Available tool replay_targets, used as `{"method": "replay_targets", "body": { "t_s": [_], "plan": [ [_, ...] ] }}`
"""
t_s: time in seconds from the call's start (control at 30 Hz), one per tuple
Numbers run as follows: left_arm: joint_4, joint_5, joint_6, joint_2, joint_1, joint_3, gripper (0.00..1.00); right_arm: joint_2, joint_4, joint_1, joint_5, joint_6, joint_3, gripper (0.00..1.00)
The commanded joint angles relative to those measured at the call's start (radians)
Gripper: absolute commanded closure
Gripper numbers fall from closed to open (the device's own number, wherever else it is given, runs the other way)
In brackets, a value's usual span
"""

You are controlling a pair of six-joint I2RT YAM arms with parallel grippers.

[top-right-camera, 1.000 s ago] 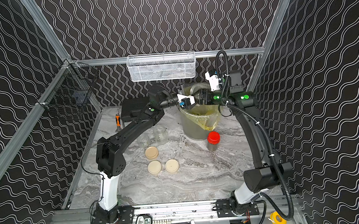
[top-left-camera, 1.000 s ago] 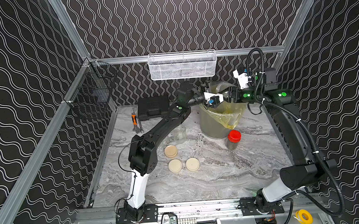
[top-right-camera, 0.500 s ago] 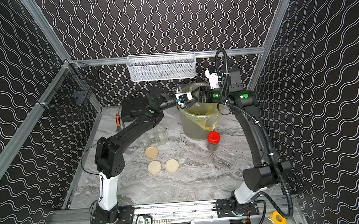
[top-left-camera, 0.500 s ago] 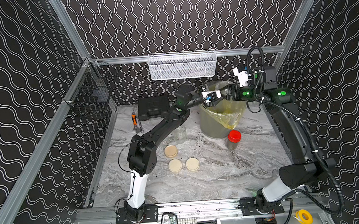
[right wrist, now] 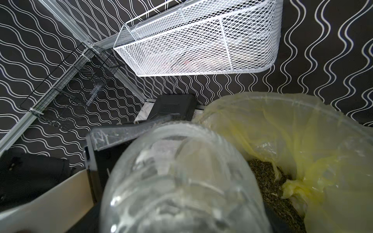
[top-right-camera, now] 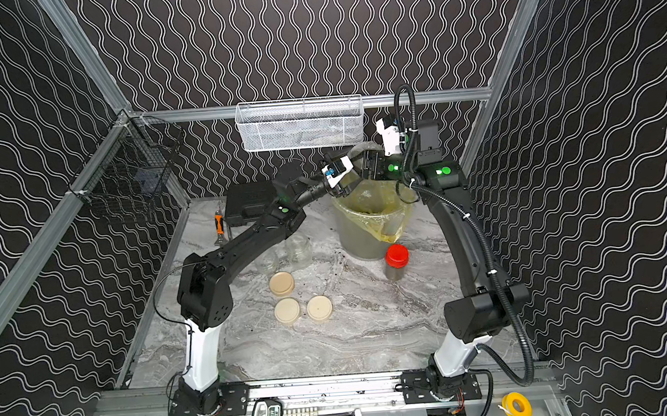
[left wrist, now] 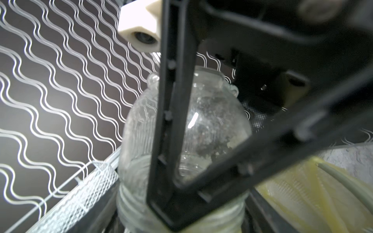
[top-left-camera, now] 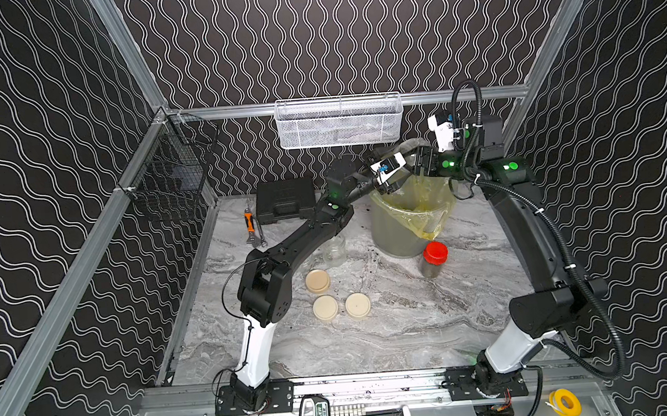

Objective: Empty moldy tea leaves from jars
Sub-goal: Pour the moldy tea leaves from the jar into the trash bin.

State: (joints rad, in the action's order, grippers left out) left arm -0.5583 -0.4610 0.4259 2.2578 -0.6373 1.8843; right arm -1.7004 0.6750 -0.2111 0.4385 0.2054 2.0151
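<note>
Now the right gripper [top-left-camera: 417, 159] clamps the jar [left wrist: 201, 121] above the yellow-lined bucket [top-left-camera: 394, 237] — long axis pointing mouth-first at the left gripper [top-left-camera: 396, 180], whose jaws flank the neck, pinching or not I can't tell — tea leaves [left wrist: 207, 131] cling inside.

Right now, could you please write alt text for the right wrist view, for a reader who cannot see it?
A blurred clear glass jar fills the foreground, beside a yellow bag with dark tea leaves at its bottom. A white mesh basket hangs on the wall behind.
</note>
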Motion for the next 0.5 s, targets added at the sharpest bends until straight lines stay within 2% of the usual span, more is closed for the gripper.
{"method": "replay_targets", "body": {
  "t_s": [0.0, 0.27, 0.47],
  "plan": [
    [-0.121, 0.024, -0.131, 0.011, -0.023, 0.005, 0.47, -0.019, -0.098, -0.011, -0.037, 0.032, 0.012, 0.86],
    [-0.116, 0.204, -0.246, 0.007, -0.075, -0.005, 0.52, -0.037, -0.12, -0.019, -0.048, 0.031, 0.018, 0.87],
    [-0.103, 0.266, -0.28, -0.014, -0.103, -0.02, 0.52, -0.055, -0.096, -0.024, -0.085, 0.003, 0.047, 0.89]
  ]
}}
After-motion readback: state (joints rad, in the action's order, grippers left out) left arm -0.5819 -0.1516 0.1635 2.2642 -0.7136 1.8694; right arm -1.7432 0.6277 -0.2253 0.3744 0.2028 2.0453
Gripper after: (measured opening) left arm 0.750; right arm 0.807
